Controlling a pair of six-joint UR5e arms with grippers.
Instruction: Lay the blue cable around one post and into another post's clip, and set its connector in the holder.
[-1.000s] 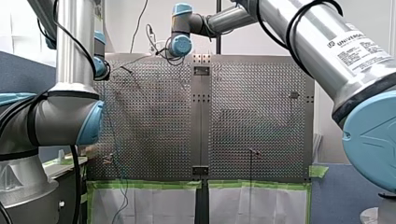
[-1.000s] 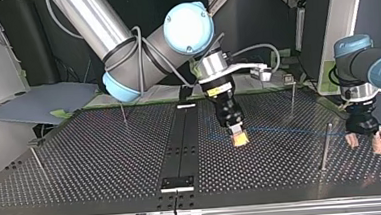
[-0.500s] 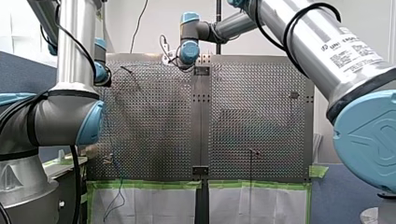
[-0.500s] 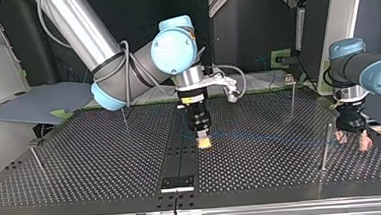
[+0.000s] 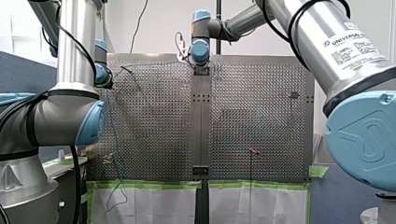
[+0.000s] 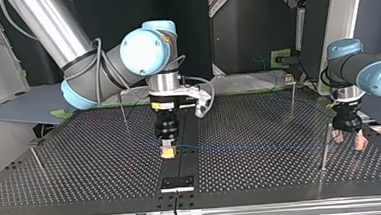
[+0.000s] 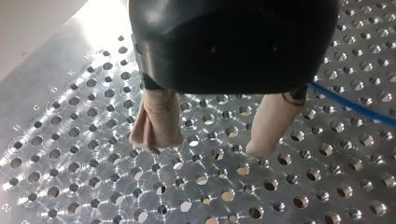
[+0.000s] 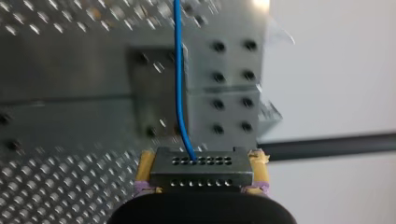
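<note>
My right gripper clamps the grey metal connector block between yellow pads over the dark centre strip, long side spanning pad to pad, holes facing ahead; the thin blue cable leaves it straight ahead; my left gripper gapes wide, holding nothing.

Open perforated table between thin posts at top view's left, but taut blue cable and tall post barring the right.
</note>
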